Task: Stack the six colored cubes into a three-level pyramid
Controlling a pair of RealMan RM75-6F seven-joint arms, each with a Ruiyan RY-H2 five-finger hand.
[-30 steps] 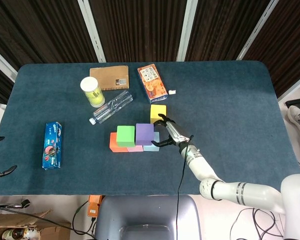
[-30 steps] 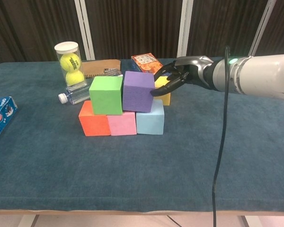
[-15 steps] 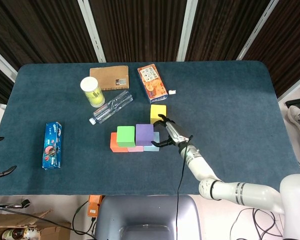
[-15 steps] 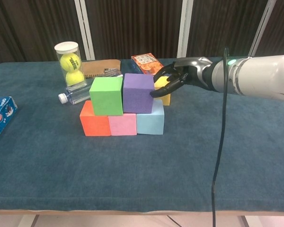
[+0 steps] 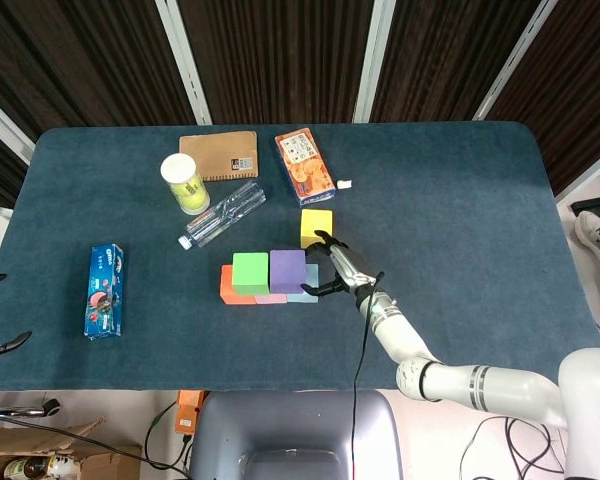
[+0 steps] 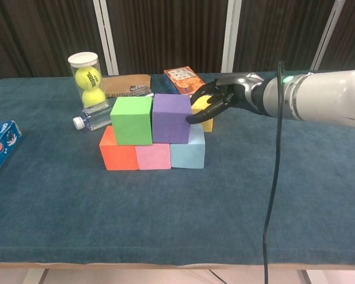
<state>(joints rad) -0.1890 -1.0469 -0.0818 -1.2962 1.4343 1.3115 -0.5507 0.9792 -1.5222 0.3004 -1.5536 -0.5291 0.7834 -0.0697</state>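
Six matte, foam-looking cubes are counted: orange cube (image 6: 117, 155), pink cube (image 6: 152, 156) and light-blue cube (image 6: 187, 154) form the bottom row on the dark blue cloth-covered counter (image 6: 165, 219), touching side by side. Green cube (image 6: 132, 120) and purple cube (image 6: 171, 118) are set on top as the second level, touching each other. One yellow cube (image 5: 316, 226) is left on the counter just behind the stack (it is the only one unplaced), so adding it to the second level is judged to be the remaining step.

The cubes are judged light, rigid enough to pinch, with a slightly grippy surface and nothing fragile. The stack is probably easy to nudge out of line, so a light touch is called for. The yellow cube is best taken on two opposite side faces, near the upper half, leaving the bottom face free for setting down on the light-blue cube, beside the purple cube.

The right hand (image 6: 216, 102) is positioned at the right face of the purple cube, in front of the yellow cube. Its fingers (image 6: 196, 116) are part-spread and curled, tips at or touching the purple cube; nothing is held. The left hand (image 5: 0, 345) shows only at the frame edge in the head view; its fingers cannot be judged.

Other items, one each: tennis-ball tube (image 6: 85, 78), clear plastic bottle (image 5: 220, 214), brown notebook (image 5: 220, 154), orange snack box (image 5: 304, 165), blue snack pack (image 5: 104, 290).
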